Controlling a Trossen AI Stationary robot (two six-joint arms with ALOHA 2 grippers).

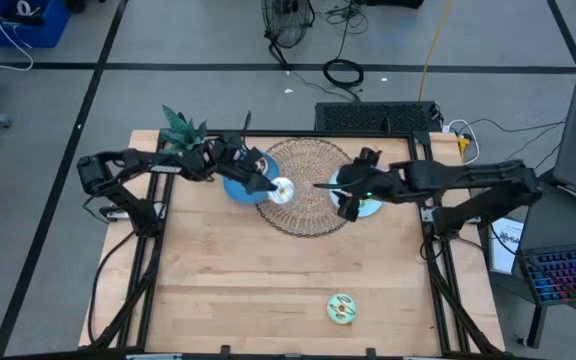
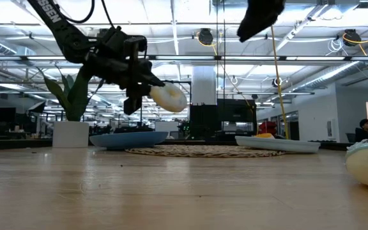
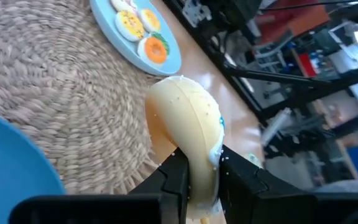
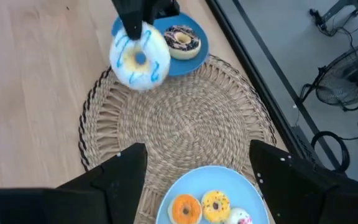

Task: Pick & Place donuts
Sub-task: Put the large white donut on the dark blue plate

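My left gripper (image 3: pixel 201 180) clenches the white-frosted donut (image 3: pixel 188 124) aloft, carrying it over the wicker mat (image 1: pixel 313 195); my right gripper (image 4: pixel 194 165), released, hovers at three o'clock.

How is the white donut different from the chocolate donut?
The white donut has white frosting with blue squiggles; the chocolate donut is dark brown. The white donut is held up in the air by the left gripper, over the wicker mat; the chocolate donut lies on a blue plate. The white donut is tilted on edge; the chocolate one lies flat. Both are rings of about the same size.
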